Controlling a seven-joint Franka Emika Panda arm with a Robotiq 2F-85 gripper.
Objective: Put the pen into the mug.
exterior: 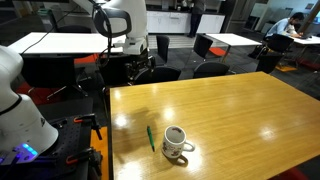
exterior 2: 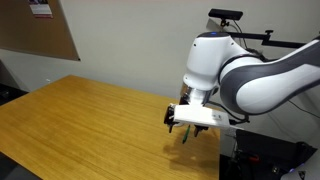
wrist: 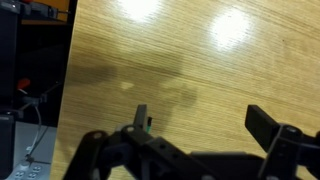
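Wood with a glossy, honey-coloured grain covers the rectangular table (exterior: 235,105), which throws back soft ceiling glare. Near its front edge in an exterior view lies the pen (exterior: 151,138), thin, straight and green, flat on the table just beside the mug (exterior: 177,143) (not touching it). The mug is round white ceramic, upright, pale inside. In the wrist view the black fingers (wrist: 140,118) of the gripper (wrist: 200,122) stand spread, holding nothing. Broad bare wood stretches beyond the mug.

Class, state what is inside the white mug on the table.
Only a pale interior shows in the mug; its bottom is hidden. The green pen lies outside, on the table beside it.
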